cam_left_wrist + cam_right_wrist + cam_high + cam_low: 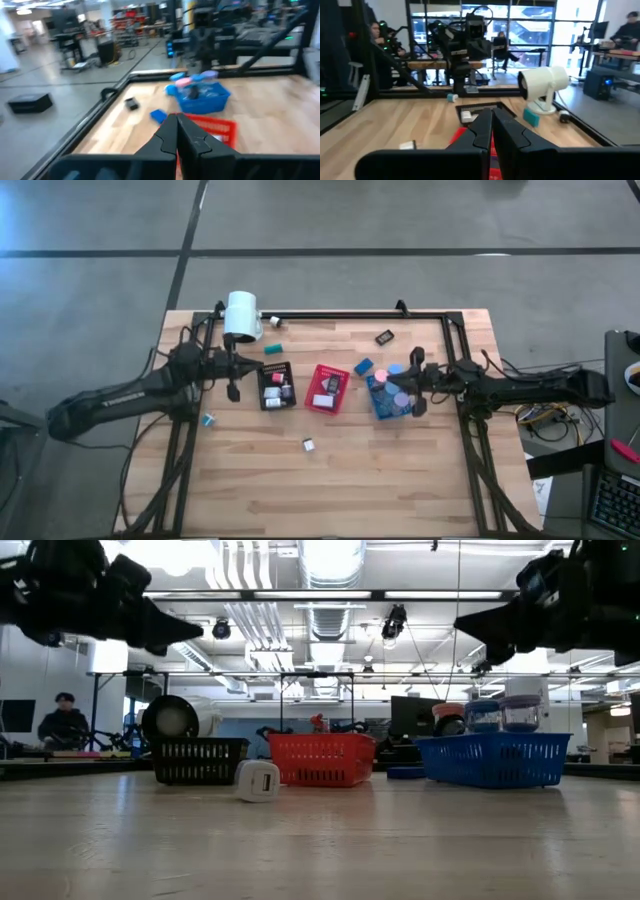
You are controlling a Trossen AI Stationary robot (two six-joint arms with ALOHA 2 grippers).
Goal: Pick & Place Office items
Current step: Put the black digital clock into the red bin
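Note:
My left gripper (240, 372) hangs shut and empty above the table, left of the black tray (276, 386), pointing toward the table's right edge. My right gripper (410, 384), also shut and empty, hangs over the blue tray (390, 408) and points left. Pink and blue round caps (393, 383) sit piled in the blue tray. Small pieces lie in the black tray and in the red tray (328, 389). A white block (309, 444) lies on the bare wood nearer the front edge. In the low view it (258, 781) rests in front of the gap between the black and red trays.
A big white cylinder (241, 315) stands at the far left corner. Loose on the wood lie a teal bit (272, 348), another teal bit (208, 419), a black bit (384, 337) and a blue piece (363, 366). People sit in the room beyond the table.

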